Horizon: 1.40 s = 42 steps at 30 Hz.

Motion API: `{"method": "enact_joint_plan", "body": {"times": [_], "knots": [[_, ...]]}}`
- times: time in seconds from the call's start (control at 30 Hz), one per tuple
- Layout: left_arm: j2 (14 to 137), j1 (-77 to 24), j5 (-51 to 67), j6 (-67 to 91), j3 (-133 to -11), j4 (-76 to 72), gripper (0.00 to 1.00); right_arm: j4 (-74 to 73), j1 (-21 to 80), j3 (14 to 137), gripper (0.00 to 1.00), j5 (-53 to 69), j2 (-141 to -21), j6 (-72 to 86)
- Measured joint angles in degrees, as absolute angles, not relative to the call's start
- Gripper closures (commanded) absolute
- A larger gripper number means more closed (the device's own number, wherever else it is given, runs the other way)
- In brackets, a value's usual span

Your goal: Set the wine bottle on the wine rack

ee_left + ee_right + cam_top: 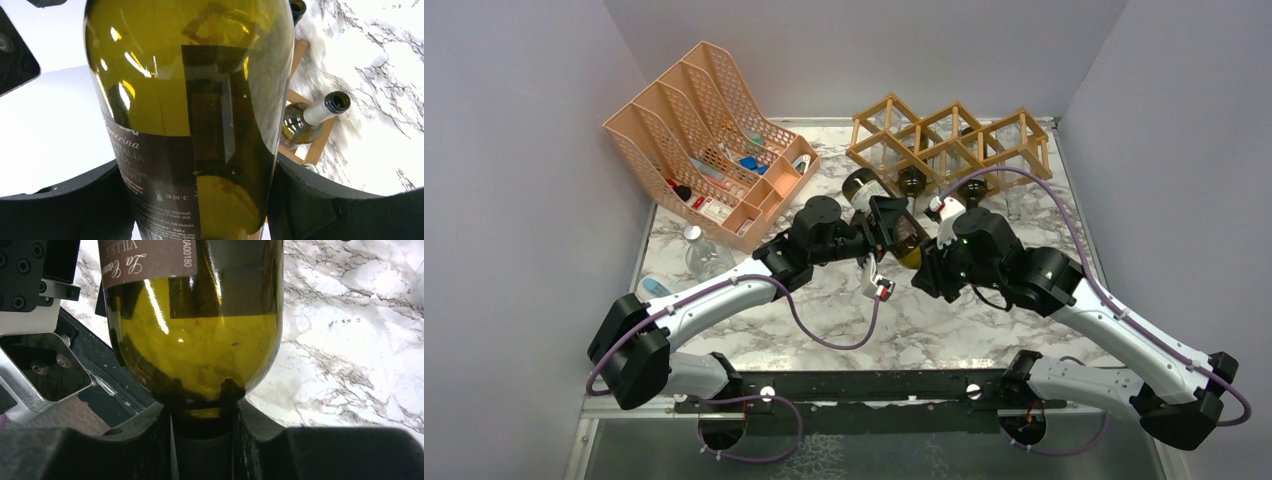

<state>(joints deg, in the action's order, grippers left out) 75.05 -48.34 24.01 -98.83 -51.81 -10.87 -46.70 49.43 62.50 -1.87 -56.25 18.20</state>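
A green glass wine bottle with a dark brown label hangs tilted above the table, base toward the back, just in front of the wine rack. My left gripper is shut on its body; the left wrist view shows the bottle filling the gap of that gripper. My right gripper is shut on its neck; in the right wrist view the shoulder of the bottle stands just above that gripper. The light-brown wooden lattice rack stands at the back right of the marble table.
Two other bottles lie in the rack's lower cells, necks toward me; one also shows in the left wrist view. A peach mesh file organizer stands back left. A small clear bottle stands left of the arms.
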Motion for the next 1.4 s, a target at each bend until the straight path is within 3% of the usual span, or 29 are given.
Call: {"method": "enact_joint_plan", "body": {"times": [0.1, 0.17, 0.2, 0.23, 0.27, 0.3, 0.53, 0.9, 1.17, 1.4], "knots": [[75.09, -48.34, 23.51, -98.59, -51.79, -10.17, 1.0, -46.46, 49.5, 61.91, 0.94, -1.67, -56.25, 18.48], [75.09, -48.34, 23.35, -98.1, -51.79, -10.07, 0.68, -46.3, 49.5, 61.82, 0.99, -1.67, -56.25, 18.5], [75.11, -48.34, 23.31, -97.93, -51.79, -10.07, 0.44, -46.26, 49.5, 61.82, 0.99, -1.67, -56.25, 18.5], [75.11, -48.34, 23.24, -97.76, -51.79, -10.07, 0.26, -46.26, 49.5, 61.82, 0.99, -1.69, -56.23, 18.48], [75.11, -48.34, 23.27, -97.71, -51.79, -10.07, 0.1, -46.26, 49.5, 61.82, 0.99, -1.72, -56.21, 18.48], [75.13, -48.34, 23.27, -97.67, -51.79, -10.07, 0.02, -46.26, 49.5, 61.82, 0.99, -1.78, -56.18, 18.48], [75.13, -48.49, 23.14, -96.2, -51.81, -13.15, 0.01, -46.28, 49.84, 61.84, 0.99, -5.06, -54.92, 19.11], [75.11, -48.51, 23.09, -92.64, -53.45, -16.14, 0.01, -46.19, 49.76, 67.16, 0.99, -23.29, -53.45, 20.93], [75.11, -48.88, 18.68, -66.13, -61.47, -19.79, 0.01, -44.53, 49.36, 77.56, 0.99, -34.09, -62.94, 20.82], [74.56, -48.77, 7.64, -41.04, -65.6, -22.7, 0.01, -40.23, 43.62, 81.65, 0.99, -31.31, -69.32, 18.57]]}}
